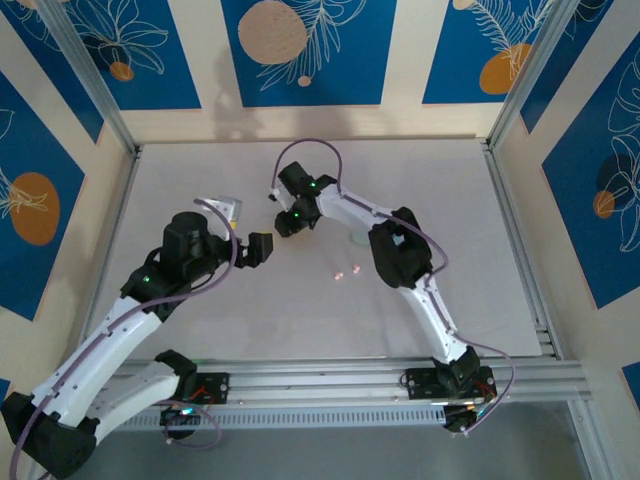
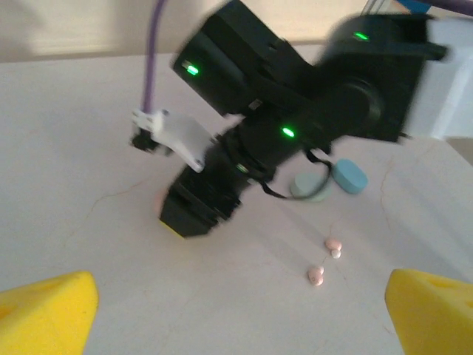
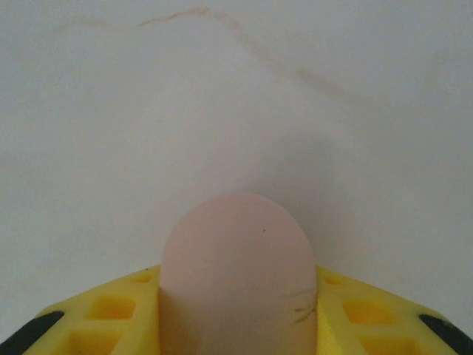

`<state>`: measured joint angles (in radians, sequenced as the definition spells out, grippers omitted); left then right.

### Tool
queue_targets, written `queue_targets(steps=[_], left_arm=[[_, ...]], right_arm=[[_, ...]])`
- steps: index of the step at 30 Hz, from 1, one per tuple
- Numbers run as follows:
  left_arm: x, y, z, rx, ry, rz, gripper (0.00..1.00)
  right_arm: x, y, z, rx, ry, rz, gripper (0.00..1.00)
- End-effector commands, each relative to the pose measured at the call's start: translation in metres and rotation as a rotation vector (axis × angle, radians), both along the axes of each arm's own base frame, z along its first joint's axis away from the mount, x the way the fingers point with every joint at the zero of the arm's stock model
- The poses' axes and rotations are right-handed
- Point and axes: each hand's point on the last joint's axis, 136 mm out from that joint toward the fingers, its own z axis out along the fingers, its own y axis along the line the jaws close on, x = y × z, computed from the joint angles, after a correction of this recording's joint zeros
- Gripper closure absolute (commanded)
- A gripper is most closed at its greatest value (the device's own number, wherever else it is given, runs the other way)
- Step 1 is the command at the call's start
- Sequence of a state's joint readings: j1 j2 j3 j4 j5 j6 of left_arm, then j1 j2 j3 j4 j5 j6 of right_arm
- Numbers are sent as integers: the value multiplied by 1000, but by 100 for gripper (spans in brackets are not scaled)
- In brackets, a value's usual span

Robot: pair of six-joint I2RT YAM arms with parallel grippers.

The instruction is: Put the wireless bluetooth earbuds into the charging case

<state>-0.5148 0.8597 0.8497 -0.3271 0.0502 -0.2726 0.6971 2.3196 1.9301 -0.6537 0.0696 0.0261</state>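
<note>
Your right claw (image 1: 290, 222) sits low over the middle of the desk (image 1: 470, 250), closed on the pink case (image 3: 235, 259). In the right wrist view the case's rounded end pokes out past the yellow fingers (image 3: 111, 314), which press it from both sides. You can't tell from any view whether the case touches the desk or whether its lid is open. From the left wrist view the right claw (image 2: 194, 216) points down at the desk, with a sliver of pink showing at its tip. Your left claw (image 1: 262, 247) is just beside the right one on the left-edge side, wide open and holding nothing, its yellow pads (image 2: 44, 310) far apart at the bottom corners of its own view. The pink earbuds (image 2: 333, 243) lie loose on the desk, two of them near each other, a bit toward the near edge from the middle and toward the right edge from both claws; from above they are two small pink dots (image 1: 347, 271). A small whitish bit (image 2: 335, 254) sits right against one bud, too small to identify. The mint case (image 2: 310, 186) and blue case (image 2: 349, 176) lie flat and touching, partly hidden behind the right arm, farther from the near edge than the buds.
</note>
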Motion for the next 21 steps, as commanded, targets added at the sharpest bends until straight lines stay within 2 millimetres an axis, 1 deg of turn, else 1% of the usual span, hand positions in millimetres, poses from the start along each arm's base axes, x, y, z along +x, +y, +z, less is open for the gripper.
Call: queue_targets(steps=[1,4,6,9,14,17,21], left_arm=[[-3,9,17,-31,-18,40,2],[-3,12,16,-51,-3,67,4],[-2,9,16,-68,7,60,5],[-2,3,19,-102,22,42,7],[-5,-22,28,-193,26,-75,10],[-8,-37,33,-244,25,-154,15],[-16,-62,41,-316,44,-291,19]], right_arm=[[-23,16,74,191,-123,3,66],[-56,10,102,242,-205,12,66],[-77,8,122,275,-278,43,66],[-102,-6,144,324,-393,56,67],[-142,-31,187,465,-558,111,68],[-159,-45,201,503,-634,152,69],[-173,-57,209,511,-696,199,69]])
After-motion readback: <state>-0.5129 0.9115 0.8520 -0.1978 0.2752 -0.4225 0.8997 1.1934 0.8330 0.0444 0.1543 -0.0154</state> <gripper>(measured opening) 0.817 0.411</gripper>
